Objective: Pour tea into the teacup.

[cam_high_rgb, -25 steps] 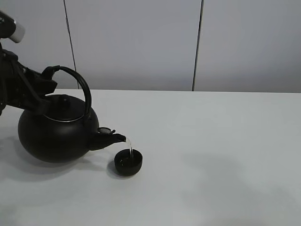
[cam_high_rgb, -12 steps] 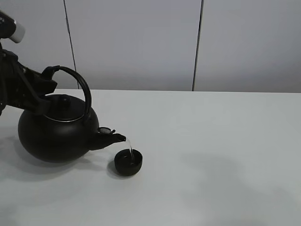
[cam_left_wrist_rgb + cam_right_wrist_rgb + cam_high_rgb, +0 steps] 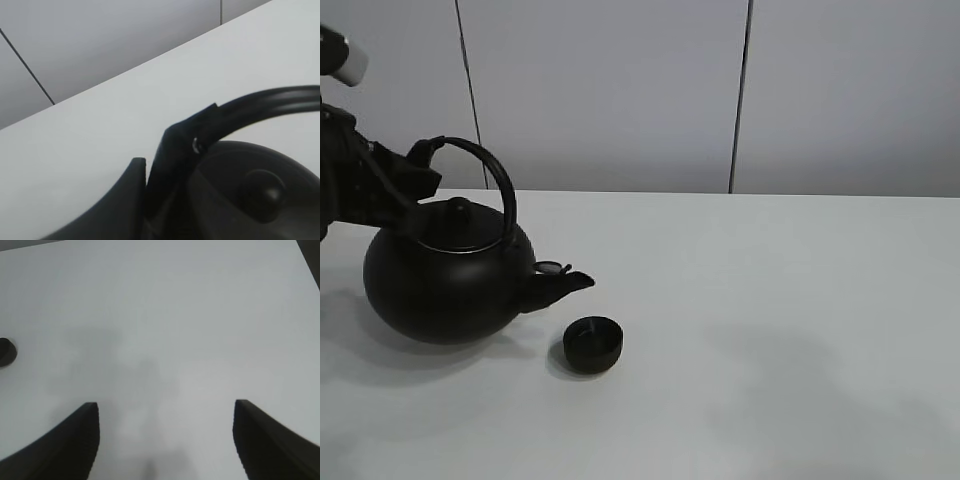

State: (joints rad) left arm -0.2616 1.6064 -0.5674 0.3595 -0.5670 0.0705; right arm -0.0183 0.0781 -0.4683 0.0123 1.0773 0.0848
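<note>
A big round black kettle with an arched handle sits at the left of the white table, still tipped towards the teacup, its short spout pointing right. The small black teacup stands just below and right of the spout; no stream runs into it. My left gripper is shut on the kettle's handle; in the left wrist view its fingers clamp the handle left of the lid knob. My right gripper is open and empty over bare table; the teacup shows at that view's edge.
A grey panelled wall rises behind the table's far edge. The table stretches bare to the right of the teacup.
The kettle has tipped back towards level, its spout has risen, and the stream of tea into the teacup has stopped. The teacup has not moved.
</note>
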